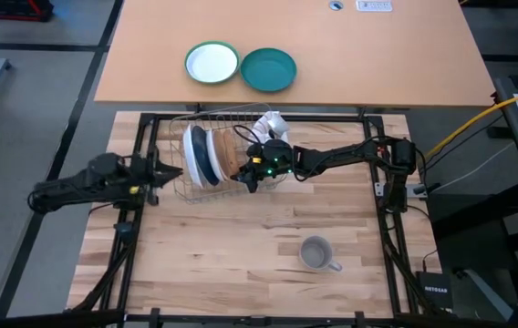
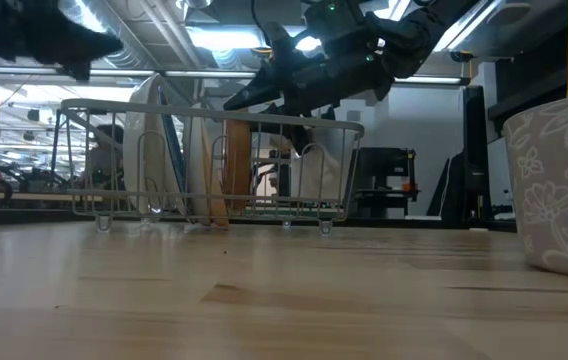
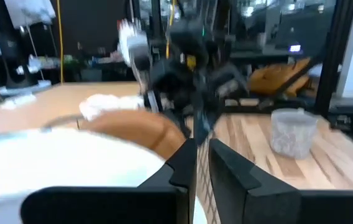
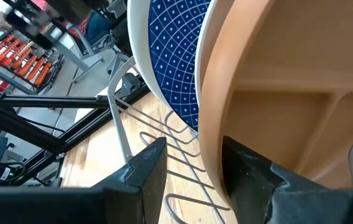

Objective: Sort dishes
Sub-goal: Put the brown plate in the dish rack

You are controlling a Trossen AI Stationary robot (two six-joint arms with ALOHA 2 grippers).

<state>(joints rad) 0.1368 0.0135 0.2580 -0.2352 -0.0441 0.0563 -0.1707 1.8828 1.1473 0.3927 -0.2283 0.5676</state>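
Now the right gripper [image 4: 192, 165] has its jaws part open around the rim of the tan wooden plate [image 4: 276, 81], which stands upright in the wire dish rack [image 1: 206, 155] beside the blue plate [image 4: 179, 56]. Left gripper [image 1: 172, 169] moves beside the rack, jaws together.

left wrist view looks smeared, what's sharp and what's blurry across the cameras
Left wrist view: blurred all over, the mug and right arm soft. Right wrist view: crisp on the tan plate and blue plate. Low view: the rack is backlit by ceiling lights, with a near mug cropped at the edge.
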